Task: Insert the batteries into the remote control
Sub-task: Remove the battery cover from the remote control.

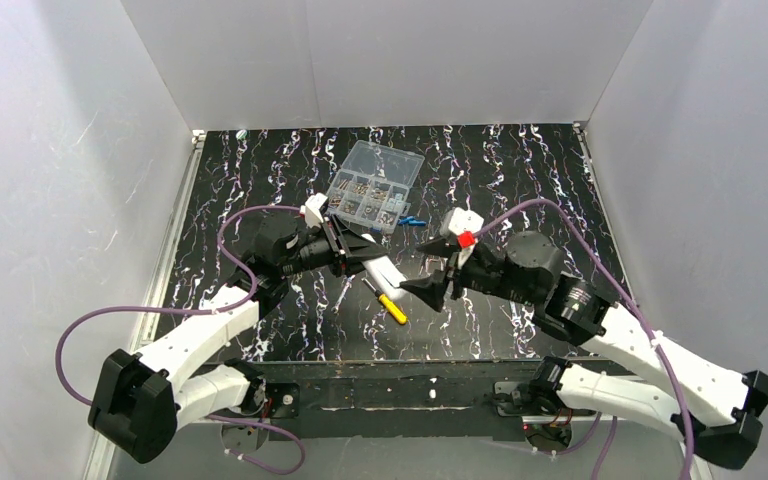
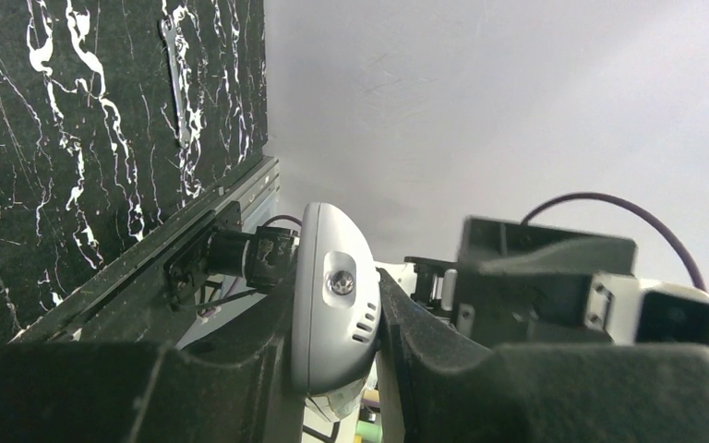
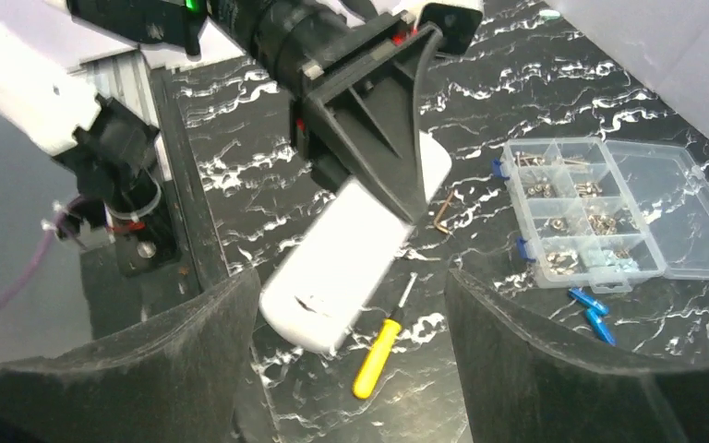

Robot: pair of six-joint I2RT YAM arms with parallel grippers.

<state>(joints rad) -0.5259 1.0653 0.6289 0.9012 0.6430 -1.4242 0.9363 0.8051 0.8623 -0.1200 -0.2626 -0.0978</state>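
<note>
Left gripper [image 1: 365,252]: jaws clamped on the remote [image 3: 342,258], gripping it across its width at one end. The other end sticks out free. It looks lifted clear of the table [image 1: 520,180], though I can't confirm the gap.

Right gripper [image 3: 351,286]: jaws wide apart and empty, facing the remote's free end, close to it but not touching.

Why it's held so (my read): the left arm acts as a fixture, presenting the remote in mid-workspace so the right arm can work on it. An end grip leaves most of the body exposed for the other fingers.

Remote axis: in the top view it runs from upper left to lower right. The free rounded end points at the right gripper and the near edge, tilted somewhat down. The left wrist view shows a screw and small slots on the clamped end. I can't tell whether the battery bay is open.

Batteries [image 3: 592,312]: two blue cells flat on the table, just beside the near corner of the clear box [image 3: 600,208]. They are not in the remote and not in either gripper, so loading is not yet begun.

Screwdriver [image 3: 377,355]: lies on the table below the remote's free end.

Likely next need is for the right arm to fetch a cell.
</note>
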